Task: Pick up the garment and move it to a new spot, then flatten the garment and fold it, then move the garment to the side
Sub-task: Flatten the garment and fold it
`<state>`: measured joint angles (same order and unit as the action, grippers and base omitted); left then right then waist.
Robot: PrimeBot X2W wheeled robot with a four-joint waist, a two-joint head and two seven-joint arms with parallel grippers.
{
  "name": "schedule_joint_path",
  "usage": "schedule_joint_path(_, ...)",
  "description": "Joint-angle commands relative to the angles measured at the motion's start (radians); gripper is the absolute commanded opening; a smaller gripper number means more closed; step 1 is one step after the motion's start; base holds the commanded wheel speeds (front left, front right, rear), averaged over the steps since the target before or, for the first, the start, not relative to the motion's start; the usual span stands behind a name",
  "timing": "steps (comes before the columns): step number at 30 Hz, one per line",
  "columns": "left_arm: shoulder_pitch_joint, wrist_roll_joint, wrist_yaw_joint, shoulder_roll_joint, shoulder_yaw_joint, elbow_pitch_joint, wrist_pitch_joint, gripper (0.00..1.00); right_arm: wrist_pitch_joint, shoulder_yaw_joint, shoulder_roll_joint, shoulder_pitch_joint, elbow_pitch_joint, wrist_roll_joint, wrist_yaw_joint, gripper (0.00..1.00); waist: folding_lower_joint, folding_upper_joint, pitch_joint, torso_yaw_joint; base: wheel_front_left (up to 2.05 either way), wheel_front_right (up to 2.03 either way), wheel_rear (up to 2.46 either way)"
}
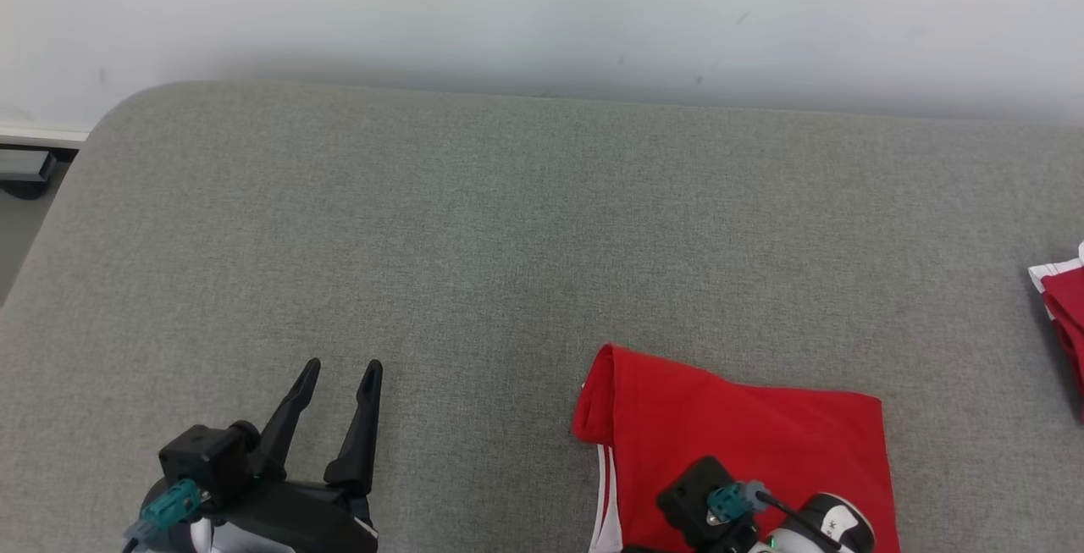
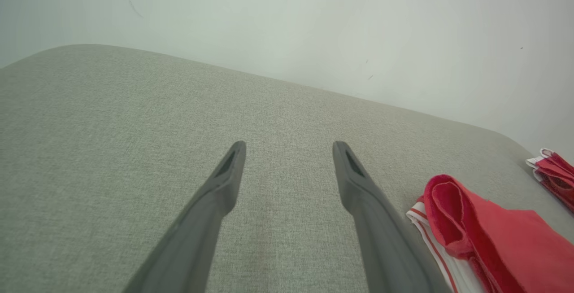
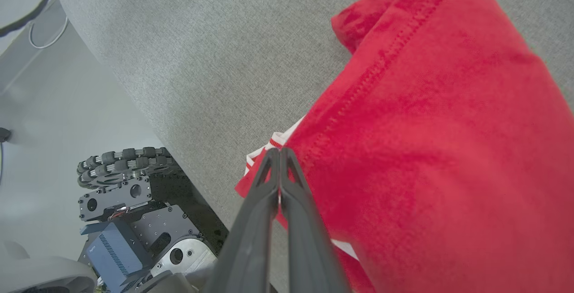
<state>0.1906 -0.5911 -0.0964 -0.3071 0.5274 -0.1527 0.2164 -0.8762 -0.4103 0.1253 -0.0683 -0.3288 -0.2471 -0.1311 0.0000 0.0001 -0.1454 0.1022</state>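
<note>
At the near edge of the broad grey woven-fabric surface (image 1: pixel 508 240), on the robot's right side, a folded red cloth garment with white striped trim (image 1: pixel 745 426) is seen lying flat. Its left end is turned over into a soft rounded roll, and the white trim is exposed beneath that roll along the left side. The dark wrist housing of the right arm (image 1: pixel 707 506) is seen above the near part of the garment.

From the right wrist camera, the right gripper (image 3: pixel 279 150) is seen with its two long dark fingers pressed together, the tips placed at the stitched hem of the garment just beside the striped trim. Whether any cloth is caught between them cannot be told. Past the surface's edge, the robot's black wheeled base (image 3: pixel 130 181) is seen on the pale floor.

The left gripper (image 1: pixel 343 364) is held spread wide with nothing between its fingers, above bare grey fabric well to the left of the garment and apart from it.

A second red and white cloth piece (image 1: pixel 1065 299) is found at the far right edge of the surface, well apart from the folded garment. A plain white wall (image 1: pixel 542 11) is seen behind the surface
</note>
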Motion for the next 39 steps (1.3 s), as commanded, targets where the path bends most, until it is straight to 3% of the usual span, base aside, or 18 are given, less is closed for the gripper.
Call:
schedule_joint_path(1,0.010,-0.008,0.001,-0.005,0.000,-0.003,0.003,1.00,-0.005,-0.007,0.005,0.011,0.004,-0.016,0.001,0.00,0.0000,-0.0001,0.002,0.003,0.00,0.00,0.00)
schedule_joint_path(16,0.003,-0.014,-0.006,-0.013,0.006,0.002,0.005,1.00,-0.032,-0.060,-0.004,0.024,0.060,-0.024,0.001,0.01,0.0000,-0.0001,-0.001,0.012,0.00,0.00,0.00)
schedule_joint_path(17,0.003,-0.014,-0.006,-0.013,0.006,0.003,0.005,1.00,-0.028,-0.060,-0.004,0.025,0.063,-0.024,0.001,0.22,0.0000,-0.0001,-0.001,0.012,0.00,0.00,0.00)
schedule_joint_path(18,0.003,-0.014,-0.007,-0.014,0.006,0.004,0.006,1.00,-0.024,-0.059,-0.006,0.024,0.067,-0.027,0.001,0.36,0.0000,-0.0001,-0.002,0.011,0.00,0.00,0.00)
schedule_joint_path(19,0.003,-0.015,-0.006,-0.014,0.006,0.004,0.006,1.00,-0.023,-0.051,-0.011,0.019,0.071,-0.034,0.001,0.79,0.0000,-0.0001,-0.003,0.010,0.00,0.00,0.00)
schedule_joint_path(20,0.004,-0.015,-0.007,-0.015,0.006,0.005,0.005,1.00,-0.019,-0.051,-0.013,0.019,0.071,-0.035,0.001,1.00,0.0000,-0.0001,-0.003,0.010,0.00,0.00,0.00)
schedule_joint_path(30,0.008,-0.013,-0.018,-0.024,0.004,0.010,0.006,1.00,0.017,0.048,-0.038,0.034,-0.008,-0.047,0.001,1.00,0.0000,-0.0001,-0.010,-0.006,0.00,0.00,0.00)
schedule_joint_path(39,0.013,-0.008,-0.025,-0.032,0.008,0.021,0.001,1.00,-0.025,0.345,-0.058,-0.028,-0.140,0.038,0.001,1.00,0.0000,-0.0001,-0.016,-0.034,0.00,0.00,0.00)
